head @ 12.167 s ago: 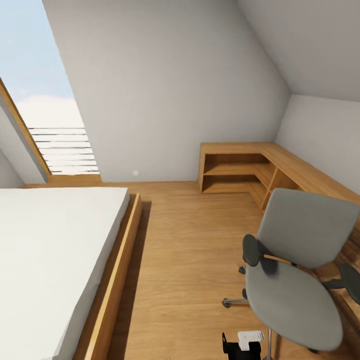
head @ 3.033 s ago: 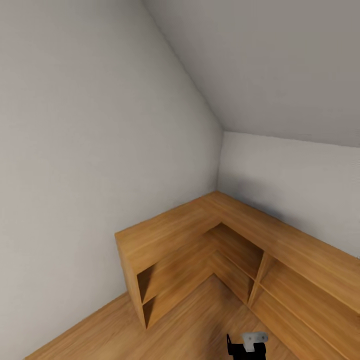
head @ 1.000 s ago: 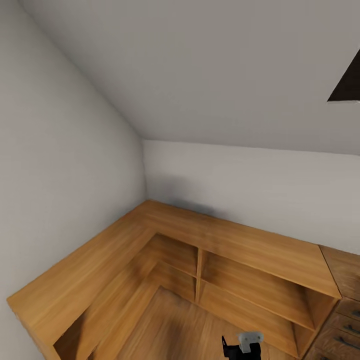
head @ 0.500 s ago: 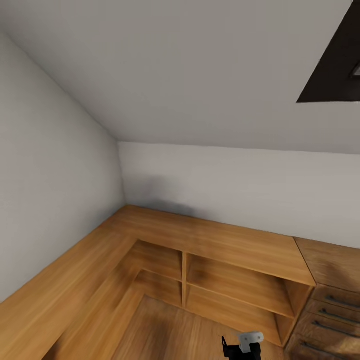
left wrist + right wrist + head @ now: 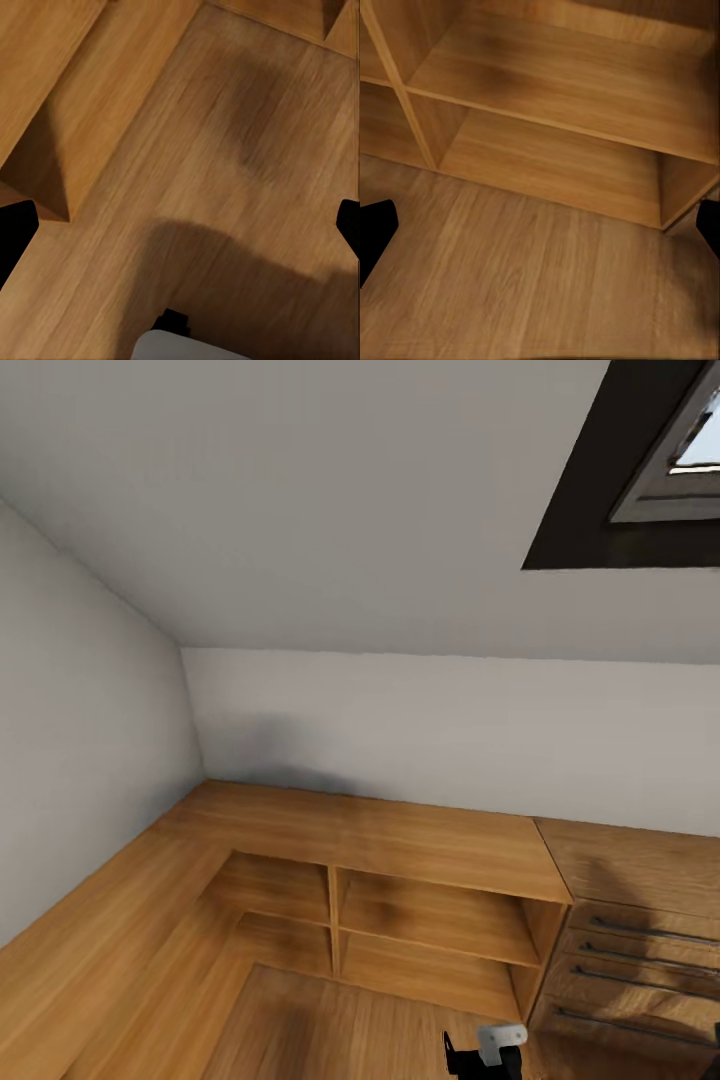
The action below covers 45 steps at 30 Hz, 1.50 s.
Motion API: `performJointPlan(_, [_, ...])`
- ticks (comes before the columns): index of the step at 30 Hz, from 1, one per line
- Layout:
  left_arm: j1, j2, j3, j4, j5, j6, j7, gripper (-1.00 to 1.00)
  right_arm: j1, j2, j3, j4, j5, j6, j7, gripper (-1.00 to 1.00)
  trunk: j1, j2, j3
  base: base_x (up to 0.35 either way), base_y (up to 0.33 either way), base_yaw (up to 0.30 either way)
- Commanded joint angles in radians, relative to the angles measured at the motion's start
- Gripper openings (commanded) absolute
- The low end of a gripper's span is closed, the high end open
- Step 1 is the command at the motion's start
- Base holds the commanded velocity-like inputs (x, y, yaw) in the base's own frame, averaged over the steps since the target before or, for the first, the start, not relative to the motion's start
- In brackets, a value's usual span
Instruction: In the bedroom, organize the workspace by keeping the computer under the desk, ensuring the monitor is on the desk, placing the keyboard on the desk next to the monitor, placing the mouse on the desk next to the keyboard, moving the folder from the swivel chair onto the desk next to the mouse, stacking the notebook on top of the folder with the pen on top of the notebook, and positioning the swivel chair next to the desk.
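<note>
At the near edge of the head view a small black and white part of the robot [image 5: 487, 1050] pokes up over the wooden floor [image 5: 330, 1025]. The left gripper [image 5: 180, 225] hangs above that floor in the left wrist view, its 2 black fingertips [image 5: 15, 232] set wide apart at opposite edges with nothing between them; a grey-white part of the robot and a broad shadow lie beneath it. The right gripper [image 5: 540, 229] is likewise spread, its dark fingertips [image 5: 373, 229] far apart and empty, facing the lower compartments of the shelving.

Beyond the floor stands a low L-shaped wooden shelf unit [image 5: 380, 840] that fills the far left corner of the room, 1 arm running along the left wall and the other along the far wall. Its open compartments, split by 1 upright divider and 1 horizontal shelf, hold nothing. Just beside its right end sits a light-wood dresser [image 5: 630, 920] with long dark bar handles on its drawers. Behind both rise plain grey-white walls under a sloped ceiling, and at the far upper right a dark-framed skylight [image 5: 650, 470] shows a patch of sky. None of the task's things, desk and swivel chair included, appears in these views
</note>
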Motion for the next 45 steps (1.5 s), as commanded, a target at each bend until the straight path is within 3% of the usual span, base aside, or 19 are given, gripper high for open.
performJointPlan(1, [0.000, 0.001, -0.008, -0.001, 0.010, -0.005, 0.005, 1.00, -0.001, 0.001, 0.009, 0.002, -0.011, -0.004, -0.002, 1.00, 0.000, -0.001, 0.000, 0.000, 0.000, -0.175])
performJointPlan(20, [0.000, 0.000, -0.008, -0.001, 0.010, -0.005, 0.005, 1.00, -0.001, 0.002, 0.007, 0.002, -0.016, -0.003, -0.005, 1.00, 0.000, -0.001, -0.004, 0.000, 0.000, -0.050])
performJointPlan(45, [0.000, 0.001, -0.008, -0.001, 0.010, -0.005, 0.005, 1.00, -0.001, 0.001, 0.007, 0.002, -0.016, -0.003, -0.004, 1.00, 0.000, -0.001, -0.033, 0.000, 0.079, -0.189])
